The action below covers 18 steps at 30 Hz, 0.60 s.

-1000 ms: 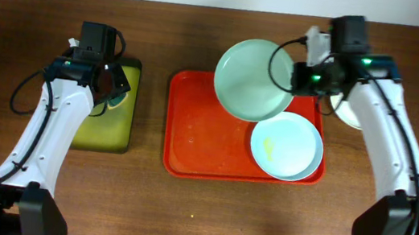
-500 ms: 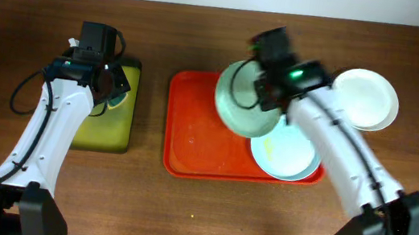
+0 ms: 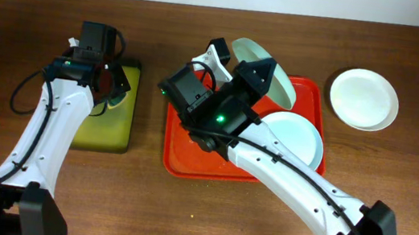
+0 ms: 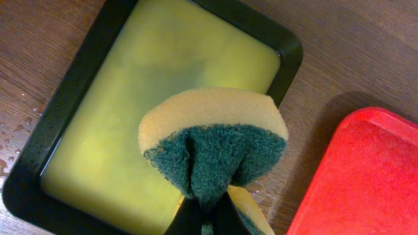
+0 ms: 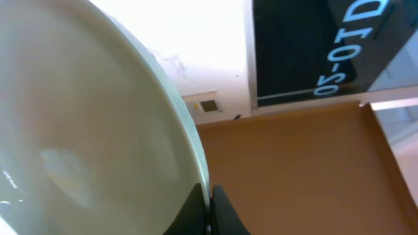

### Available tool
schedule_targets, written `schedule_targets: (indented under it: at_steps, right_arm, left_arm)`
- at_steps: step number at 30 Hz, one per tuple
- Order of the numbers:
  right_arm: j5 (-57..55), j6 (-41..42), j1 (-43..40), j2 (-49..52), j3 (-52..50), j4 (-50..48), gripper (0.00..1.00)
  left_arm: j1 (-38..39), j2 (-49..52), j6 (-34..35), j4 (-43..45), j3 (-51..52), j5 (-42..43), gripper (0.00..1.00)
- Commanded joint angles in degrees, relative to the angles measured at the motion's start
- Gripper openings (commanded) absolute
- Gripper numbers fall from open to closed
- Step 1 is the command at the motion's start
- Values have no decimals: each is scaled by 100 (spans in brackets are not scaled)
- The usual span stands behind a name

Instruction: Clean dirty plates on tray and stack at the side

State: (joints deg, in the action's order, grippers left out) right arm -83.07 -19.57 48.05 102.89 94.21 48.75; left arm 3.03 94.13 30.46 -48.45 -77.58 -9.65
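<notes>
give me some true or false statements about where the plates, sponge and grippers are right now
1. The left gripper holds a sponge above the black-rimmed tray. True.
2. The white plate lies on the red tray. False: it rests on the table, to the right of that tray.
3. The right gripper grips a pale green plate by its rim, and the plate is tilted off the tray. True.
4. The red tray has no plate lying on it. False: a pale blue plate lies flat in its right half.
5. The sponge is yellow all over. False: one face is dark green scouring pad.
</notes>
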Motion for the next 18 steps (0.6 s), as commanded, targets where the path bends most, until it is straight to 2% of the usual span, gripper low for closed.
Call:
schedule_targets:
  at_steps: [1, 2, 5, 6, 8, 9, 12, 14, 15, 18]
  right_arm:
    - [1145, 203, -83, -181, 28, -17, 4]
    - [2105, 389, -260, -181, 28, -9, 4]
    - [6465, 409, -1552, -181, -7, 125, 4]
    - [8264, 581, -2358, -181, -9, 205, 4]
    - [10354, 658, -3567, -179, -13, 343, 4]
    - [11300, 656, -4426, -133, -22, 479, 4]
    - [11693, 636, -6048, -44, -385, 472, 4]
    - [11696, 664, -6765, -2, -741, 164, 4]
    - [11691, 920, -7147, 7, -984, -179, 4]
    - [11693, 2531, -8308, 146, -1672, -1469, 4]
  left_arm:
    - [-20, -92, -72, 15, -13, -22, 0]
    - [-20, -92, -70, 15, -13, -22, 0]
    - [-20, -92, -72, 13, -13, -22, 0]
    - [-20, -92, -72, 13, -13, -22, 0]
    - [-20, -92, -72, 13, -13, -22, 0]
    - [-20, -92, -72, 13, -13, -20, 0]
    - [-20, -92, -72, 13, -13, -22, 0]
    - [-20, -92, -72, 13, -13, -20, 0]
    - [-20, -92, -72, 13, -13, -20, 0]
    - [-20, -92, -72, 15, -13, -22, 0]
